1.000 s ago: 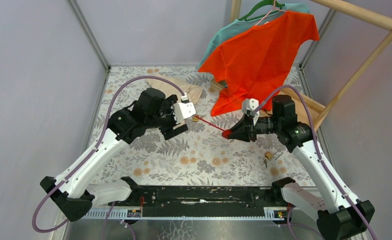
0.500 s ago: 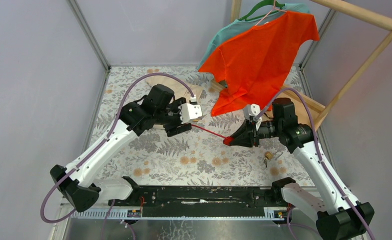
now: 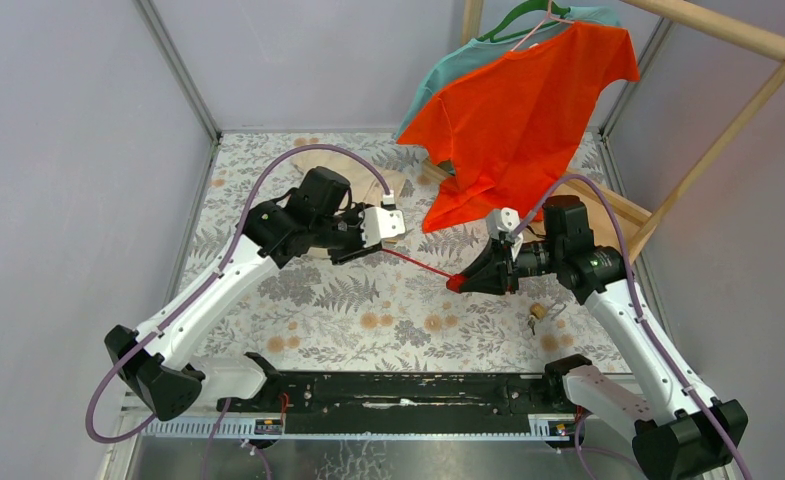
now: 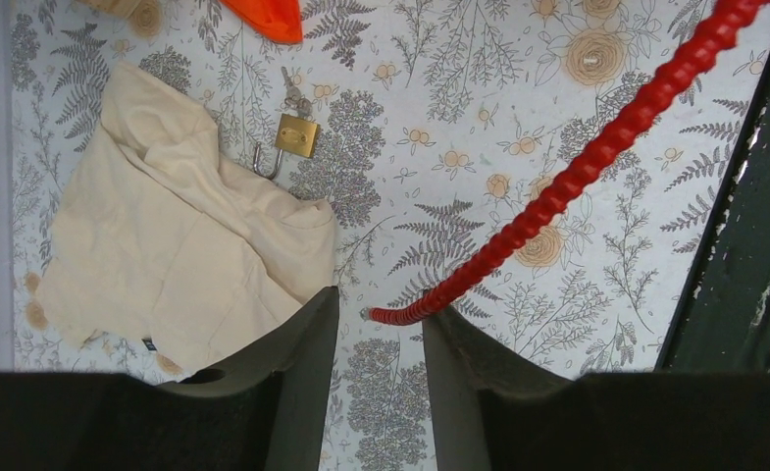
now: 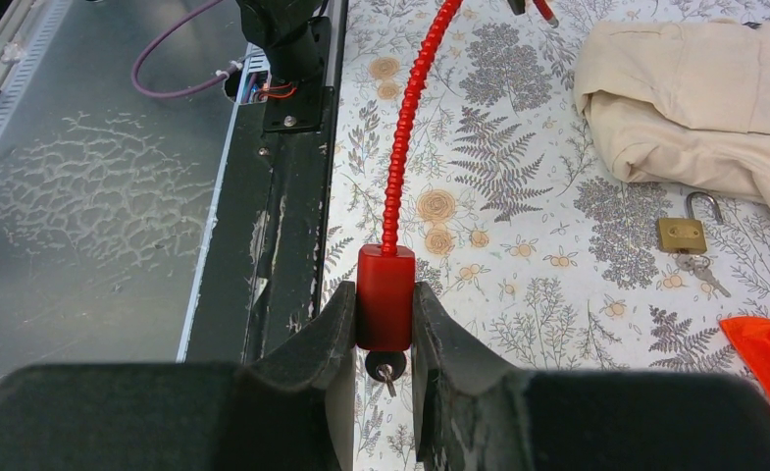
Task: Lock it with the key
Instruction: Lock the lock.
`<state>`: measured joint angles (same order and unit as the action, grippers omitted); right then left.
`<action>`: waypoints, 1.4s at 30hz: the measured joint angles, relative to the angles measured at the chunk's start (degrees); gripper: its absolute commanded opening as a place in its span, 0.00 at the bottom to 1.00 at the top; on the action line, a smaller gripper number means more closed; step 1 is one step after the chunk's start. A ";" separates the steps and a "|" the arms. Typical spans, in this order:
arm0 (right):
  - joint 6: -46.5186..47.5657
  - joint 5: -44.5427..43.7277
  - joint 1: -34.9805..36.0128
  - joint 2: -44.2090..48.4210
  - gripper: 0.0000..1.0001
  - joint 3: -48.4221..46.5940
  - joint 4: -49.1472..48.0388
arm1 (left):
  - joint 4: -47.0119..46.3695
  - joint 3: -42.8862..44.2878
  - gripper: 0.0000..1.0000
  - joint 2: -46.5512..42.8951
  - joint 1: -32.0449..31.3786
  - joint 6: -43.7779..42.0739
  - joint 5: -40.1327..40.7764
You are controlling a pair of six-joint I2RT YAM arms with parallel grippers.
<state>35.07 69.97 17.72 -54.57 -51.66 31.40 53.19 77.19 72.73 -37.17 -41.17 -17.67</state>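
A red cable lock spans the table's middle. My right gripper (image 3: pixel 465 281) is shut on its red block body (image 5: pixel 385 294), held above the table. A black-headed key (image 5: pixel 385 365) sticks out of the body's near end between the fingers. The ribbed red cable (image 3: pixel 418 264) runs from the body to my left gripper (image 3: pixel 373 250). In the left wrist view the cable's free end (image 4: pixel 397 316) lies between the open jaws of my left gripper (image 4: pixel 381 314), closer to the left finger's tip. The left finger is apart from it.
A brass padlock with keys (image 4: pixel 295 134) lies beside a beige cloth (image 4: pixel 179 260); both also show in the right wrist view, padlock (image 5: pixel 682 234) and cloth (image 5: pixel 699 98). Another small padlock (image 3: pixel 539 312) lies near the right arm. Orange and teal shirts (image 3: pixel 523 110) hang on a wooden rack at the back right.
My left arm has moved right and forward, bringing its open jaws around the cable's free end. My right gripper has shifted slightly with the lock body still in it.
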 measured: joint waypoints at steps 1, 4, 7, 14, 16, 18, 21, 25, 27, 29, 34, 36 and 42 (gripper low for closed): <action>0.00 0.00 0.00 -0.04 0.00 0.02 0.00 | 0.02 0.00 0.38 0.00 0.07 0.00 0.00; -0.02 0.00 0.00 -0.13 0.00 0.02 -0.02 | 0.04 0.00 0.27 -0.07 0.11 -0.17 -0.22; -0.57 -0.02 0.00 -0.20 0.00 0.04 -0.63 | 0.15 0.00 0.10 -0.07 0.11 -0.07 -0.90; -7.26 -0.46 -0.04 -0.50 0.00 1.40 -6.67 | 0.02 -0.07 0.00 0.13 0.24 1.53 -3.34; -10.78 -1.09 -0.04 -1.29 0.00 1.84 -10.03 | -0.50 -0.11 0.00 0.33 0.55 3.15 -4.31; -14.56 -1.90 0.09 -2.71 0.00 2.03 -14.01 | -1.42 -0.11 0.00 0.55 0.59 5.11 -5.33; -18.71 -3.48 0.96 -5.57 0.00 1.90 -18.82 | -3.63 0.33 0.00 1.38 0.59 9.73 -7.37; -22.86 -5.70 2.82 -10.75 0.00 -0.33 -22.56 | -8.11 4.50 0.00 4.66 0.90 17.70 -10.69; -25.38 -6.34 3.06 -12.41 0.00 -0.81 -25.79 | -12.22 5.66 0.00 5.60 0.98 22.45 -12.44; -28.81 -6.80 3.13 -13.40 0.00 -0.66 -29.88 | -16.28 5.57 0.00 5.62 1.01 27.17 -14.08; -39.45 -7.52 3.19 -13.73 0.00 3.28 -45.22 | -26.91 1.81 0.00 4.35 1.11 38.12 -17.22; -43.06 -7.58 3.17 -13.73 0.00 5.33 -50.03 | -30.40 -0.15 0.00 4.07 1.42 41.88 -19.08; -48.00 -7.52 2.99 -13.60 0.00 7.67 -56.26 | -38.34 -5.01 0.00 3.63 4.37 51.43 -24.30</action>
<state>-12.93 62.46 20.71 -68.16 -43.99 -24.86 14.85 72.18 76.36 -32.80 10.26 -41.98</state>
